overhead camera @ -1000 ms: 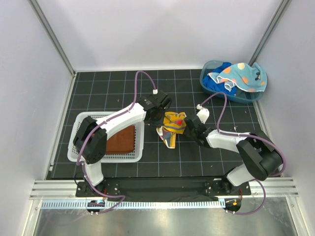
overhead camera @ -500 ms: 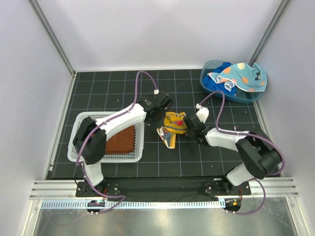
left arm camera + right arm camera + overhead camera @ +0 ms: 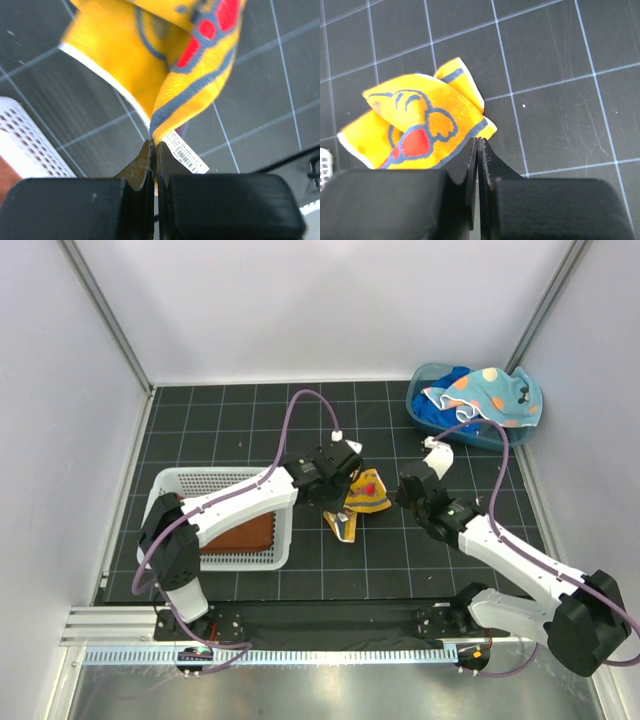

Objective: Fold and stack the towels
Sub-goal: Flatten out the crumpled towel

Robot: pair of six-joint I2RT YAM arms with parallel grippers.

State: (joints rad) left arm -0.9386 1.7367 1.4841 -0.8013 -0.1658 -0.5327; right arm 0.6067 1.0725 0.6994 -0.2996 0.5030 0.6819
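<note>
The yellow-orange towel [image 3: 366,496], with a red and blue-grey print, is bunched mid-mat. My left gripper [image 3: 340,492] is shut on its lower edge beside the white label, as the left wrist view shows [image 3: 154,145], and the towel [image 3: 135,60] hangs from the jaws. My right gripper [image 3: 402,494] is shut, its tips [image 3: 477,140] just at the towel's right corner [image 3: 415,115], with no cloth showing between the jaws. The rust-brown towel [image 3: 240,532] lies flat in the white basket. The spotted light-blue towel [image 3: 490,392] and the royal blue towel [image 3: 445,410] are in the tub.
The white mesh basket [image 3: 215,480] stands at the left, close to the left arm. The blue plastic tub [image 3: 425,375] stands at the back right corner. White walls and metal rails enclose the black gridded mat [image 3: 250,410].
The right arm has drawn its elbow out to the right and front, its gripper backing slightly off the towel. The left gripper moved a little right and nearer with the towel.
</note>
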